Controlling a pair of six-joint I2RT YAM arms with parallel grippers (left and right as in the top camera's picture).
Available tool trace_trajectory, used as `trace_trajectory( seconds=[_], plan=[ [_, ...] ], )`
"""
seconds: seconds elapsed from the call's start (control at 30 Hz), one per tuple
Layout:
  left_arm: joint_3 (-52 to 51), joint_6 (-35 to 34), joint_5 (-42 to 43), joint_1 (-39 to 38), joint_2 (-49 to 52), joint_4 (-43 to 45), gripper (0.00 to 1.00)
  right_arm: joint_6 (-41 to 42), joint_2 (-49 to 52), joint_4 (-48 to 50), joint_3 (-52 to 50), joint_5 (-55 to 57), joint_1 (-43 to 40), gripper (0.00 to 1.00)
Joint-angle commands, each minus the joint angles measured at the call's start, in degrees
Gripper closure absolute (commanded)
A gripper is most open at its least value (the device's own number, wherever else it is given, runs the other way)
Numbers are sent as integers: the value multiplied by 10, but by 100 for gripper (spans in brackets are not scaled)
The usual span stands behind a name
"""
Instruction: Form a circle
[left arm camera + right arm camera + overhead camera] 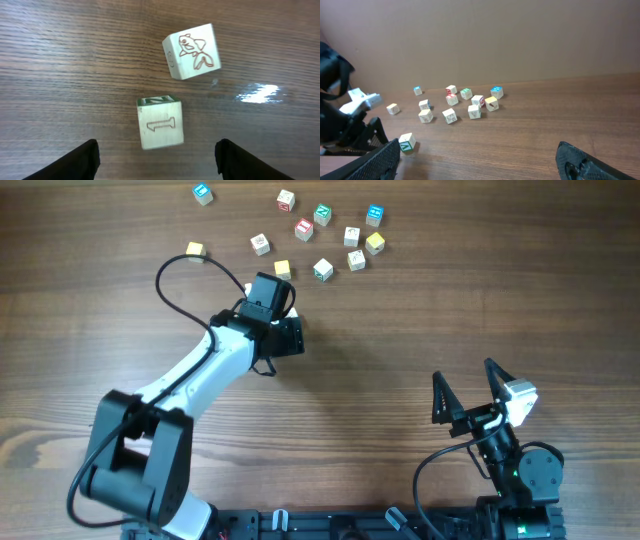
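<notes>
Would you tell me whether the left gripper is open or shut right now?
Open: the left gripper has its fingers wide apart, clear of the numbered cube.

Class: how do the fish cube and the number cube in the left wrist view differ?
The fish cube sits askew, farther away; the number cube sits nearly square, nearer the camera. The number cube's side shows green; the fish cube's side is pale. Both are wooden.

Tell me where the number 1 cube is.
Left wrist view, lower centre: the number 1 cube lies between the tips of the open left gripper, touching neither; the fish cube sits beyond, rightward.
</notes>
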Motion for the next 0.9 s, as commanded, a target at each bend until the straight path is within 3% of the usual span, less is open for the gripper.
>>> trace_trajectory(
  seconds=[0.0, 0.07, 0.47, 0.67, 0.87],
  plan=[
    [-5, -6, -7, -2, 20, 13, 32, -3, -5, 3, -1, 5, 3, 0],
    [-5, -6, -7, -2, 21, 15, 40, -3, -5, 3, -1, 5, 3, 0],
    [-5, -30, -8, -5, 48, 31, 43, -3, -5, 3, -1, 5, 3, 0],
    [-5, -30, -7, -5, 48, 41, 57, -3, -5, 3, -1, 5, 3, 0],
    [-5, -32, -7, -5, 48, 39, 60, -3, -5, 3, -1, 5, 3, 0]
  ],
)
